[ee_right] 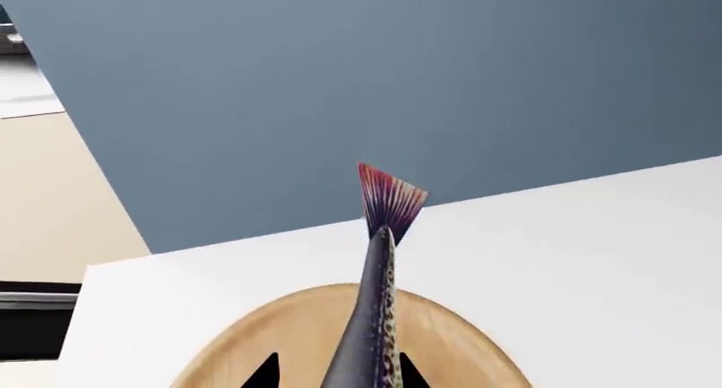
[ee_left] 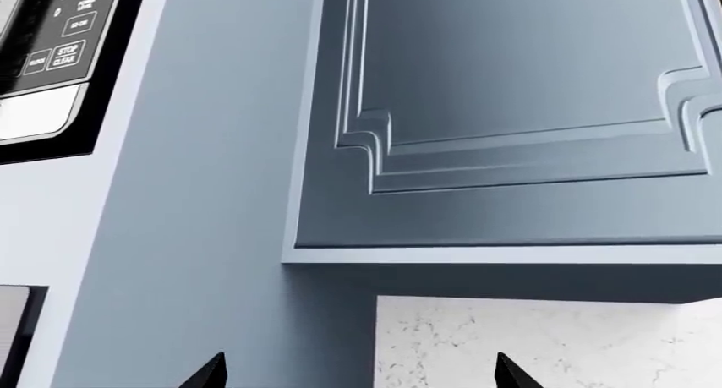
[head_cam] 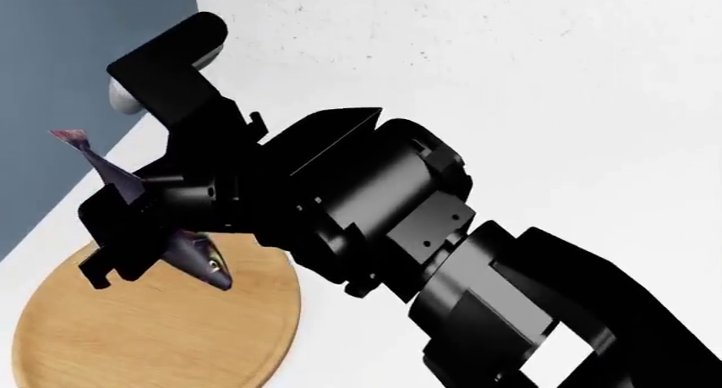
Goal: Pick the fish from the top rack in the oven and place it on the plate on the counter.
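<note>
Far left in the head view: slate-blue wall panel [head_cam: 68, 84], then round light-wood plate [head_cam: 158, 329] lying flat on plain white counter [head_cam: 508, 84]. Just above plate's far part, slender purplish-blue fish [head_cam: 192, 257], pinched mid-body by black right gripper [head_cam: 141, 227], head down toward the wood, pinkish forked tail [head_cam: 73, 139] tilted up. Not yet resting on plate. Further right, only bulky black arm links.

Left gripper [ee_left: 358, 371] aimed at grey panelled cabinet door [ee_left: 508, 109], tips spread apart, holding nothing.

Risks, as judgement: release from this tilt could tip fish over plate's rim onto counter; pushing lower might jam head into wood and shove plate.
</note>
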Motion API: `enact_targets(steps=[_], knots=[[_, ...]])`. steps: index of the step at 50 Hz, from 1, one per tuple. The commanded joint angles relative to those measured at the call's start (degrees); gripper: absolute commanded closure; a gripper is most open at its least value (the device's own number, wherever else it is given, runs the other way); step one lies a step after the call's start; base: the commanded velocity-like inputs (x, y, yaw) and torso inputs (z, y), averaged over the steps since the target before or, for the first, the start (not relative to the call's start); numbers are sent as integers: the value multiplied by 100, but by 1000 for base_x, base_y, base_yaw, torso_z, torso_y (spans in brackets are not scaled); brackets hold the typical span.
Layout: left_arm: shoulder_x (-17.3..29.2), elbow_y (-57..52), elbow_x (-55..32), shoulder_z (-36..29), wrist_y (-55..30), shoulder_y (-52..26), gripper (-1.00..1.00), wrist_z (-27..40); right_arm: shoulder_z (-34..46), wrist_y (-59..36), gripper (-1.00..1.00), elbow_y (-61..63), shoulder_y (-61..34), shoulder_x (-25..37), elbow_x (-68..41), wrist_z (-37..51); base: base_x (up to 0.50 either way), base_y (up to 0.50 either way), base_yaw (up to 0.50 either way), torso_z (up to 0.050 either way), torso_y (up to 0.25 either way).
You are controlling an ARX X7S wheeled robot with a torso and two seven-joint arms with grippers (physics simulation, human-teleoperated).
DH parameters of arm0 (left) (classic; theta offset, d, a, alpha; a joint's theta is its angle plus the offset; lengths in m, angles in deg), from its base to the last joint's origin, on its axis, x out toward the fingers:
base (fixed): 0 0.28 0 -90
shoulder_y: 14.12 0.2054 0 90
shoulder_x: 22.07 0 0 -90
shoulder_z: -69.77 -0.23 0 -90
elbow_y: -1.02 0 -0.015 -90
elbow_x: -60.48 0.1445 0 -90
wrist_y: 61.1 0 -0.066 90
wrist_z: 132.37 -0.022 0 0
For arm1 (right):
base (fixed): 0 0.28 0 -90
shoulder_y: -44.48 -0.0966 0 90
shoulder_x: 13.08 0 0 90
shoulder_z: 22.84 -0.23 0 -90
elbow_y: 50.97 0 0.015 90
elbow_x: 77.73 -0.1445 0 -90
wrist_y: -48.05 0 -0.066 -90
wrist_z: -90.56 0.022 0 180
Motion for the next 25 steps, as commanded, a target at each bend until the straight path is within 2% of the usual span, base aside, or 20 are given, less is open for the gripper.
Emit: enact_targets(steps=[1,25], knots=[[29,-9,17,-28,40,6,-100,25,134,-33,100,145,134,-55,67,-14,0,0,0,0,0],[50,33,142,-95,174,115,-100,-32,379,46,100,77,367,-164,152,-90,0,0,0,0,0]])
